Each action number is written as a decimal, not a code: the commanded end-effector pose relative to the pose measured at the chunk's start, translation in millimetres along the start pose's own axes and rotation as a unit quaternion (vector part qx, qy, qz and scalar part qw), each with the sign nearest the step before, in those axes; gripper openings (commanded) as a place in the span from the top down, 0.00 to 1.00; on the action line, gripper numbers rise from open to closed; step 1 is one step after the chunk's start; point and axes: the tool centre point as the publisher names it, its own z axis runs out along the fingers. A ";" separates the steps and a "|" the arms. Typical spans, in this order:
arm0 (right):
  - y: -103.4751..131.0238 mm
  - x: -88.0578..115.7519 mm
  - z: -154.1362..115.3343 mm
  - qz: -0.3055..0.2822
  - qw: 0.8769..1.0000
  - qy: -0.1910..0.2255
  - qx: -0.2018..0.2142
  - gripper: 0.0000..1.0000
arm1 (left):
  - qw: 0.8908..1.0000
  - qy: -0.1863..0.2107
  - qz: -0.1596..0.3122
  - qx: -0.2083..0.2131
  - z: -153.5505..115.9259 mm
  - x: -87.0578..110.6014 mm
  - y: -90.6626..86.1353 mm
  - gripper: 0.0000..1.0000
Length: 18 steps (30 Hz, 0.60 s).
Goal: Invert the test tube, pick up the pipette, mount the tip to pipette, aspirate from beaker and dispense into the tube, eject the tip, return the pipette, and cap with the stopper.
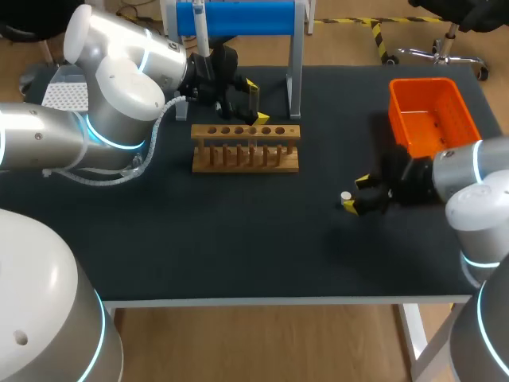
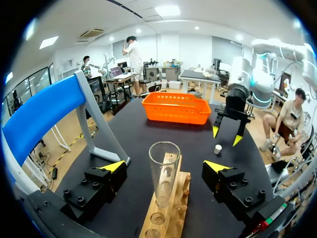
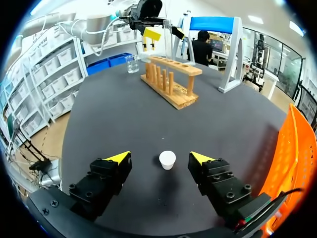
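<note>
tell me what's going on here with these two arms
The left hand is open over the wooden rack. A glass test tube stands mouth-up in the rack between its fingers, which are well clear of the glass. The right hand is low over the table, also open, with the small white stopper sitting between its fingers but not gripped. Neither arm is holding anything at this moment.

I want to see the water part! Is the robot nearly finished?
Yes, nearly. The test tube already stands mouth-up in the rack, between the left gripper's open fingers. The pipette hangs on its stand, and all pipetting is done. The stopper lies on the table between the right gripper's open fingers.
</note>
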 end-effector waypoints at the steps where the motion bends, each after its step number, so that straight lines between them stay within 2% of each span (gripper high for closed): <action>1: -3.2 1.2 5.4 -0.001 1.000 -0.005 0.005 0.27 | 1.000 0.002 -0.001 -0.001 0.2 -1.2 -0.5 0.00; 7: -6.6 1.0 8.8 -0.004 1.000 -0.013 0.009 0.33 | 1.000 0.002 -0.001 -0.001 0.2 -1.2 -0.5 0.00; 18: -6.1 -0.9 12.1 -0.005 1.000 -0.023 0.010 0.36 | 1.000 0.002 -0.001 -0.001 0.2 -1.2 -0.5 0.00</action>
